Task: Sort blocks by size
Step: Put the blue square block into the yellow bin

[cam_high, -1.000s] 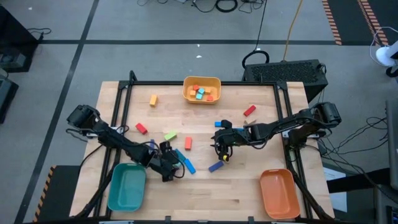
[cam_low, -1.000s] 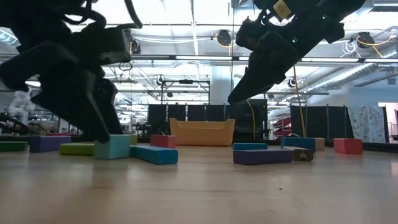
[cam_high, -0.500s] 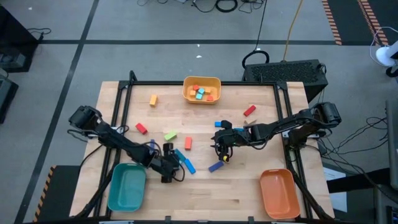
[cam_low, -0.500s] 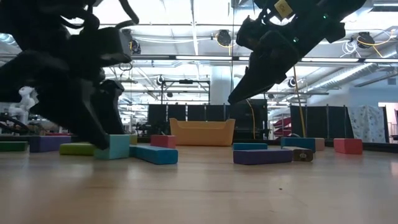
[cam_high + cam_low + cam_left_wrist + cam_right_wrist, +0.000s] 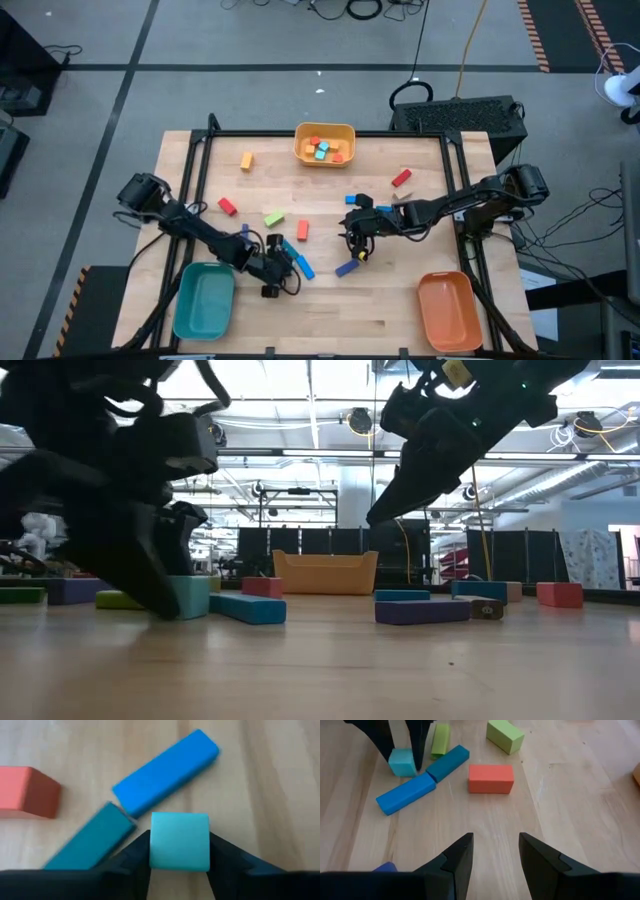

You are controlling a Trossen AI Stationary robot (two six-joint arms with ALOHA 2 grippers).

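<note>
The left gripper has its jaws pressed on both sides of a small teal cube on the tabletop, at 7 o'clock. Next: lift and carry it to a tray. The right gripper hangs open mid-table.

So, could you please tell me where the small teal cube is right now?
The teal cube sits on the table's left front part between the left tool's fingers, beside the blue bar and near the teal tray.
</note>
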